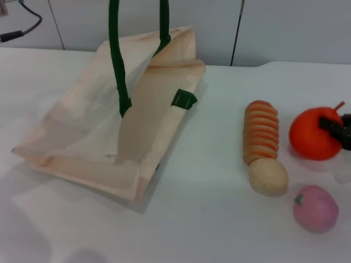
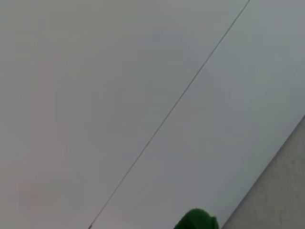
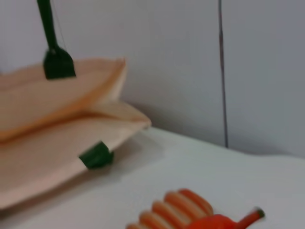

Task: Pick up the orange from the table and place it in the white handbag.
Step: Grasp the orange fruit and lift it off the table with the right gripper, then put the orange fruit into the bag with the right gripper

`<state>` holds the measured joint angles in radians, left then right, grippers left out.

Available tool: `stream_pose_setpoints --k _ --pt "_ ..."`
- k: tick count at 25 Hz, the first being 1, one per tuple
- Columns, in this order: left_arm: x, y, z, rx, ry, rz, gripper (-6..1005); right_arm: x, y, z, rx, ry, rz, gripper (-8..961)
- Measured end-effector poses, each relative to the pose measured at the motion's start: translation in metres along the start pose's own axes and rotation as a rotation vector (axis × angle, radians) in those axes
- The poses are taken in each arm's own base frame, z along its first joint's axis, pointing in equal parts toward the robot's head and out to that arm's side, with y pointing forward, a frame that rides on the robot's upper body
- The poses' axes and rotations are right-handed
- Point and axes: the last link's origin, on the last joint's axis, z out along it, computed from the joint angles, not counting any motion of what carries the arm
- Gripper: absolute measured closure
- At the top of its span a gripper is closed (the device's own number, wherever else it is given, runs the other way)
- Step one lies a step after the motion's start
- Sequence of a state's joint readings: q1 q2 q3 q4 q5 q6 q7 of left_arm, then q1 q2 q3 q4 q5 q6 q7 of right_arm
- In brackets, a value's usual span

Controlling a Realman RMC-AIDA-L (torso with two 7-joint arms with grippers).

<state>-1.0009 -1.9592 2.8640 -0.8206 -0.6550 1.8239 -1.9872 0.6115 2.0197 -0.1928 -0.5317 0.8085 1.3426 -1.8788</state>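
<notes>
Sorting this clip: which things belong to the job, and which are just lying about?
Job: orange, with the right tool at it; handbag, handles pulled upward; table.
Lying about: ribbed spiral piece, tan ball, pink fruit.

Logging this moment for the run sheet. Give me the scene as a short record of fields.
orange: on the table, far right, stem up
right gripper: at the right edge, dark fingers against the orange; open or shut not clear
bag: left of centre, mouth held open, green handles pulled up out of view
left gripper: not visible
other items: ribbed spiral piece, tan ball, pink fruit, between the bag and the orange or in front of the orange
progress: orange not yet in the bag
</notes>
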Motion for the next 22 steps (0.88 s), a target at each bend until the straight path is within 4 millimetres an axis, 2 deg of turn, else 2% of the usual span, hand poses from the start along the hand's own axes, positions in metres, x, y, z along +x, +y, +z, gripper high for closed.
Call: stream_pose_setpoints --k 11,15,22 --pt "0.002 0.001 0.002 -0.006 -0.001 0.002 915 -0.032 0.013 0.006 -0.112 -0.118 -0.052 885" --pt "0.002 0.003 0.005 -0.018 -0.003 0.000 915 -0.044 0.022 0.019 -0.168 -0.137 -0.077 893" --pt "0.002 0.005 0.010 -0.031 -0.006 0.001 916 -0.065 0.051 0.055 -0.320 -0.133 -0.137 894"
